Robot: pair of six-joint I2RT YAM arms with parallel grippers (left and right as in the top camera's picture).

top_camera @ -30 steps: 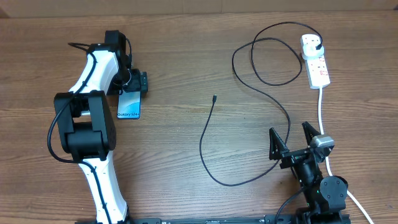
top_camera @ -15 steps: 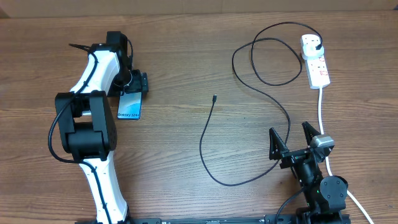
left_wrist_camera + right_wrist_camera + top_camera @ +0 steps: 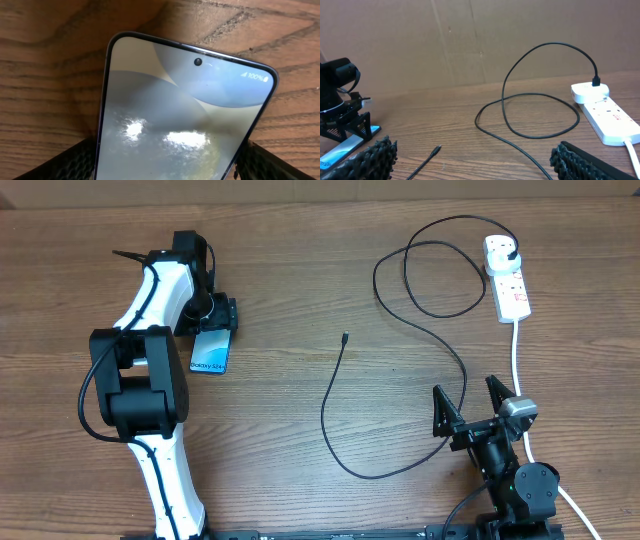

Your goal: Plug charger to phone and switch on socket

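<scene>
Phone [image 3: 208,355]: laid flat on table [image 3: 300,260], screen up, straddled at its far end by left gripper [image 3: 214,315]; whether the jaws are clamped on it cannot be told. Charger [image 3: 330,380]: connector tip lain well right of phone, plug seated in socket [image 3: 508,280] farther right. Right gripper [image 3: 464,385]: jaws spread wide, nothing held.

The phone [image 3: 209,352] lay on the bench [image 3: 300,260] at the left, its far end between the fingers of the left pincer [image 3: 213,315]. The socket [image 3: 507,277] lay far right with the charger [image 3: 323,405] plugged into its far end. The charger looped left and nearer, its tip ending mid-bench, well apart from the phone, and the right pincer [image 3: 465,387] sat near right beside the socket's cord [image 3: 516,355].
</scene>
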